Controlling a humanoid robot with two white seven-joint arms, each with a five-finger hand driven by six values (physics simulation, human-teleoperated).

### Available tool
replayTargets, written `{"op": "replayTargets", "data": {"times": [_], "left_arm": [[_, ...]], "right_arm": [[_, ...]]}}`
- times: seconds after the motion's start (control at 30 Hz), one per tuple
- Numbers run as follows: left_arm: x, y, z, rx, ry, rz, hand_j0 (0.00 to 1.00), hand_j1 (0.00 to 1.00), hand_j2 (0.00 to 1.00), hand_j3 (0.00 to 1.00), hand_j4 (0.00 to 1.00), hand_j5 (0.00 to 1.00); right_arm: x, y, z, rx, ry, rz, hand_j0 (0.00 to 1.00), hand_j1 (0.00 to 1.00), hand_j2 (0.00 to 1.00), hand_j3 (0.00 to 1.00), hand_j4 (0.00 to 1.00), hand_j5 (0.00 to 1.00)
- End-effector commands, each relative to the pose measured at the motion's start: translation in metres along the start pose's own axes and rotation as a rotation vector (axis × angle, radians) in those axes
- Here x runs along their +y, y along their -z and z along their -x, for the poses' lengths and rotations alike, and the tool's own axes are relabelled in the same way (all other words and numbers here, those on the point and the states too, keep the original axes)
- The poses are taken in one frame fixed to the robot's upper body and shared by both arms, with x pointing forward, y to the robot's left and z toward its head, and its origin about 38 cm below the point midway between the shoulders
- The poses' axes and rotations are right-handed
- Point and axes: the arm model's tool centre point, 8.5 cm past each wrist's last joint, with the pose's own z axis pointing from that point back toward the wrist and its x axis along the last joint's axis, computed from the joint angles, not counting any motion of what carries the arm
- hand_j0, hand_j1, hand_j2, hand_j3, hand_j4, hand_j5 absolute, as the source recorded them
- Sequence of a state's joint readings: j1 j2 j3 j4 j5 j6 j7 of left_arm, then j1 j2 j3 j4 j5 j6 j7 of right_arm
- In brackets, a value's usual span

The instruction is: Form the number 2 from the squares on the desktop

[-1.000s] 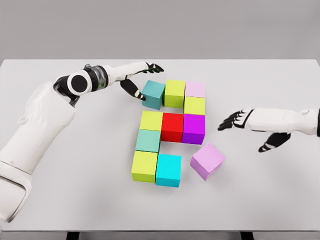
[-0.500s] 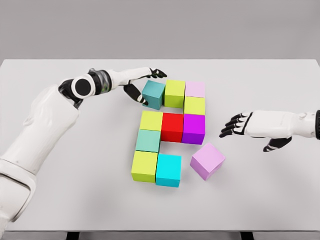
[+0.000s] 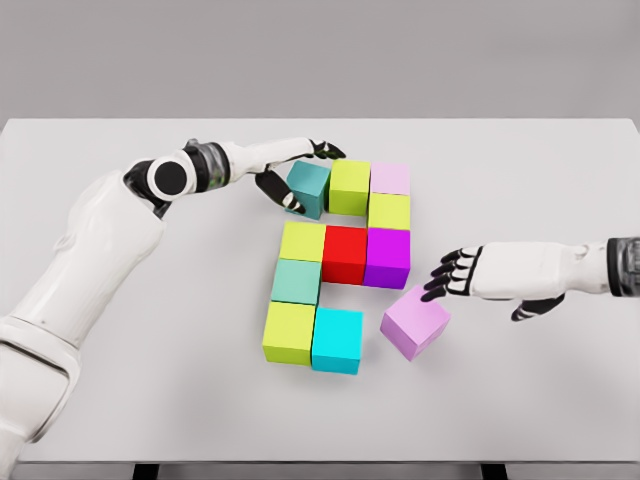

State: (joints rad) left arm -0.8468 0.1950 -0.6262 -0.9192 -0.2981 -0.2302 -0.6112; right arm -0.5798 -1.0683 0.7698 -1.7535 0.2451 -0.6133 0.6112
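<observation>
Two hands at the loose ends of a block figure on a white table (image 3: 120, 400).

The pale purple cube (image 3: 415, 322) sits turned askew, one corner aimed at the cyan cube (image 3: 337, 340); being a cube, it has no long axis. It lies just under and left of the right hand (image 3: 458, 275), whose dark fingers are spread, their tips at its far upper edge, holding nothing. The teal cube (image 3: 308, 188) is slightly rotated against the lime cube (image 3: 350, 186) beside it; the left hand (image 3: 295, 172) brackets it, fingers over its far edge and thumb at its left face, loosely wide; whether it grips I cannot tell. The remaining blocks lie square and touching.
</observation>
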Motion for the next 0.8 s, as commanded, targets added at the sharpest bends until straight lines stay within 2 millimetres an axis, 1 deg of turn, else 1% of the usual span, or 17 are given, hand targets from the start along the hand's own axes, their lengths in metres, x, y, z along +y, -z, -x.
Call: {"op": "replayTargets", "data": {"times": [0.0,0.07,0.2,0.3,0.37,0.47,0.6,0.67,0.7,0.77], "left_arm": [[0.000,0.001,-0.002,-0.017,0.000,-0.002,0.92,0.92,0.92,0.92,0.92,0.92],[-0.002,0.001,0.001,-0.019,-0.001,0.002,0.92,0.92,0.92,0.92,0.92,0.92],[-0.002,0.004,-0.001,-0.044,0.004,0.001,0.92,0.92,0.92,0.92,0.92,0.92],[-0.002,0.004,-0.001,-0.044,0.006,0.002,0.92,0.92,0.92,0.92,0.92,0.92],[-0.003,0.005,-0.001,-0.059,0.008,0.002,0.92,0.92,0.92,0.92,0.92,0.92],[-0.001,0.005,0.001,-0.061,0.011,0.002,0.92,0.92,0.92,0.92,0.92,0.92],[0.002,0.006,0.001,-0.058,0.010,0.001,0.92,0.92,0.92,0.92,0.92,0.92],[0.000,0.007,0.004,-0.062,0.009,0.006,0.92,0.92,0.92,0.92,0.92,0.92],[0.004,0.007,0.002,-0.066,0.013,0.001,0.92,0.92,0.92,0.92,0.92,0.92],[0.004,0.007,0.005,-0.060,0.009,0.003,0.92,0.92,0.92,0.92,0.92,0.92]], "right_arm": [[-0.001,0.000,0.000,-0.001,0.005,0.005,1.00,1.00,1.00,1.00,1.00,1.00],[-0.001,-0.003,0.007,0.018,0.013,0.006,1.00,1.00,1.00,1.00,1.00,1.00],[0.002,-0.010,0.023,0.077,0.016,-0.011,1.00,1.00,1.00,1.00,1.00,1.00],[0.004,-0.009,0.025,0.092,-0.009,-0.032,1.00,1.00,1.00,1.00,1.00,1.00],[0.007,-0.011,0.029,0.111,-0.010,-0.044,1.00,1.00,1.00,1.00,1.00,1.00],[0.007,-0.006,0.027,0.101,-0.012,-0.041,1.00,1.00,1.00,1.00,1.00,1.00],[0.009,0.004,0.021,0.073,-0.021,-0.049,1.00,1.00,1.00,1.00,1.00,1.00],[0.012,0.008,0.019,0.065,-0.023,-0.060,1.00,1.00,1.00,1.00,1.00,1.00],[0.013,0.009,0.018,0.065,-0.027,-0.063,1.00,1.00,1.00,1.00,1.00,1.00],[0.011,0.013,0.014,0.049,-0.037,-0.058,1.00,1.00,1.00,1.00,1.00,1.00]]}}
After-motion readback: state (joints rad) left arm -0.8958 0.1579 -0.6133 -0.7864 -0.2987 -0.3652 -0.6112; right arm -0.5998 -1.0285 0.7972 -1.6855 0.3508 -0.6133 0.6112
